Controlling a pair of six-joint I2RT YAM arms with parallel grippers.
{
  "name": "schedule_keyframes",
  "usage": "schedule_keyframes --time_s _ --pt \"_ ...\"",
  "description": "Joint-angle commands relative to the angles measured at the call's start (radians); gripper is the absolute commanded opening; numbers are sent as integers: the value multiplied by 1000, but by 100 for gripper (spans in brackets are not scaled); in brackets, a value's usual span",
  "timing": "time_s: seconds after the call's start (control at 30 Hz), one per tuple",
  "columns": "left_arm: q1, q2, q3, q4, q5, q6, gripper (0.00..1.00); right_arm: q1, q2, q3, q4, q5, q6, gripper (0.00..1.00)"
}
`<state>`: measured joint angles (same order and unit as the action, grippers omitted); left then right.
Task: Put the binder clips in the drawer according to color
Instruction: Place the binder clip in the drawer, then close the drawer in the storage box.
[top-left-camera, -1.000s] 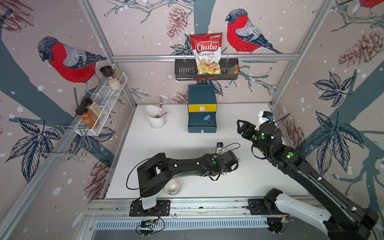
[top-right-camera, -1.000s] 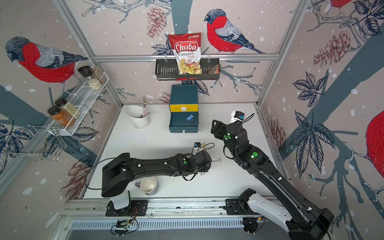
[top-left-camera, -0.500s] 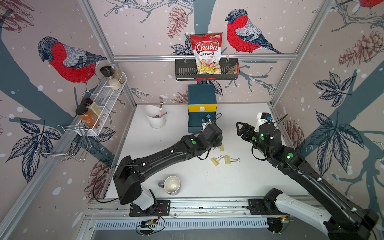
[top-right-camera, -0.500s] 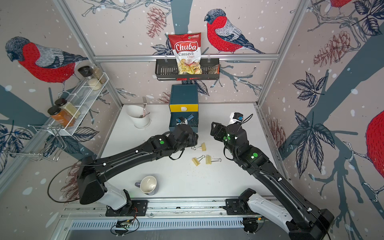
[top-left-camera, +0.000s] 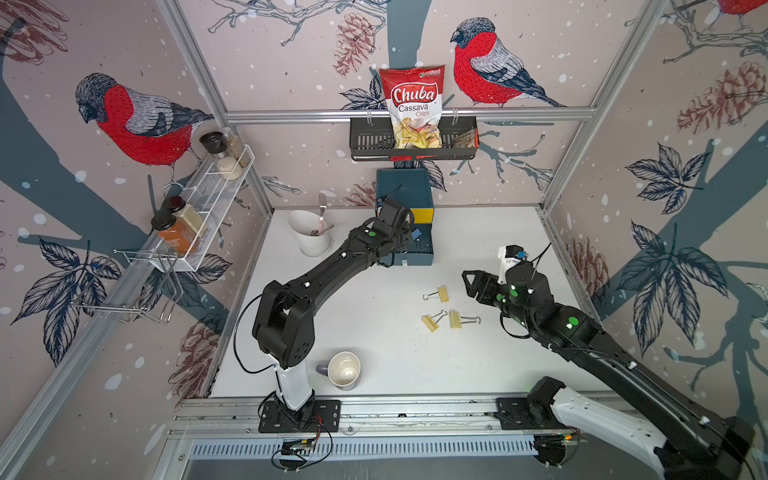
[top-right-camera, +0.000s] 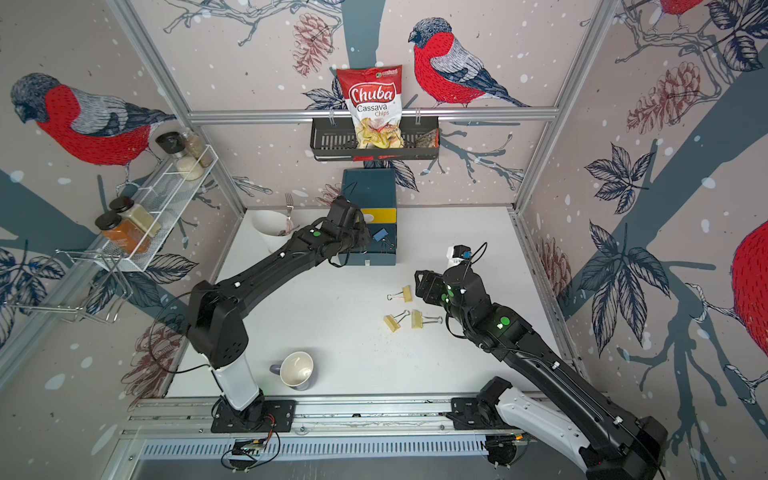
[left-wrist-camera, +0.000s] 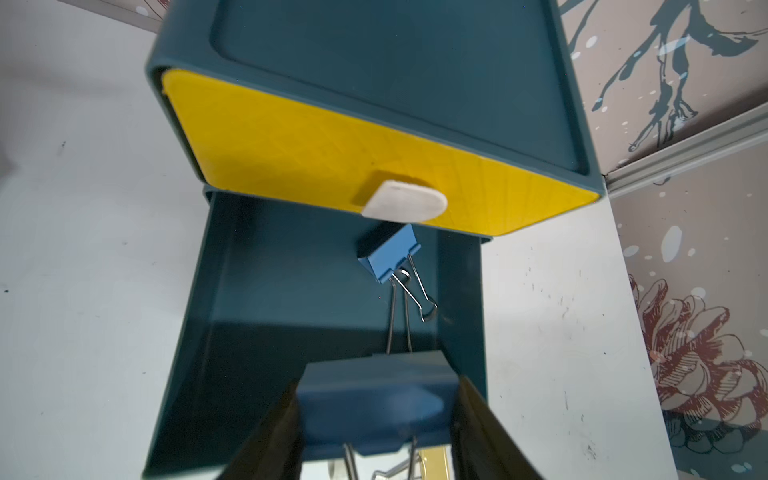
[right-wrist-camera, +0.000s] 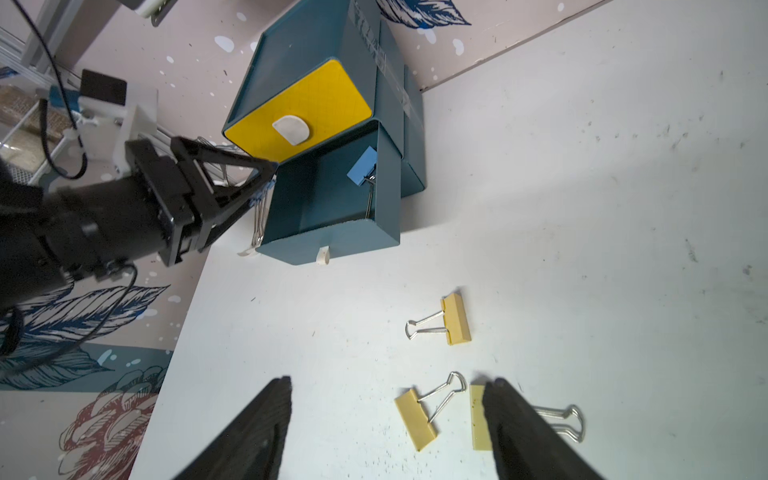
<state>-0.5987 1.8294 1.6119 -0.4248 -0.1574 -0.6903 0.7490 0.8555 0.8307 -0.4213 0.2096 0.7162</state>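
White tabletop (top-left-camera: 374, 332) inside an aluminium-framed cell; the walls carry bird-and-pinecone wallpaper. The drawer unit (top-left-camera: 405, 187) stands at the back centre, with its yellow top drawer (left-wrist-camera: 311, 141) closed and its middle drawer (right-wrist-camera: 328, 237) pulled out.

The left gripper (left-wrist-camera: 377, 409) is clamped on a blue clip (left-wrist-camera: 374, 386), wire handles hanging, at the front of the open drawer near its left wall. Whether the clip is inside the rim cannot be told. A second blue clip (right-wrist-camera: 362, 168) lies near the drawer's right wall.

The right gripper (right-wrist-camera: 390, 381) hovers with its jaws apart and nothing between them, above three yellow clips (top-left-camera: 442, 294) (top-left-camera: 430, 323) (top-left-camera: 455, 319) lying loose on the table.

Surroundings:
- White cup (top-left-camera: 309, 239) holding a fork, left of the unit.
- Mug (top-left-camera: 344, 370) upright at the front edge.
- Black basket (top-left-camera: 365, 145) with a chip bag (top-left-camera: 413, 104).
- Wire rack (top-left-camera: 208, 195) of jars on the left wall.
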Motion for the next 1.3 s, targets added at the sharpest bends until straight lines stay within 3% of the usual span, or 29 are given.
schedule_keyframes --time_s 0.0,0.2,0.5,0.67,0.8,0.87,0.97,1.1,1.27 --pt "8 41 44 -23 31 30 47 39 -14 -7 -42 21 34 78" --pt "14 78 37 -14 30 8 49 114 -32 -31 -58 63 73 78" --pt "30 112 62 -12 33 -3 53 143 -40 -22 -73 88 83 78" --pt "30 94 56 -3 37 -14 72 147 -39 -26 -76 90 81 78" --pt "5 -13 -45 62 14 -60 77 148 -41 -29 -78 96 80 79" --pt "-17 -80 -118 99 -9 -94 73 147 -44 -28 -80 100 78 79" --pt "-59 -181 -254 177 -21 -155 60 148 -42 -26 -80 106 74 79" --pt "-91 -250 -453 331 65 -268 41 147 -46 -32 -79 110 73 79" --pt "-102 -250 -576 447 75 -331 38 148 -49 -38 -80 106 79 79"
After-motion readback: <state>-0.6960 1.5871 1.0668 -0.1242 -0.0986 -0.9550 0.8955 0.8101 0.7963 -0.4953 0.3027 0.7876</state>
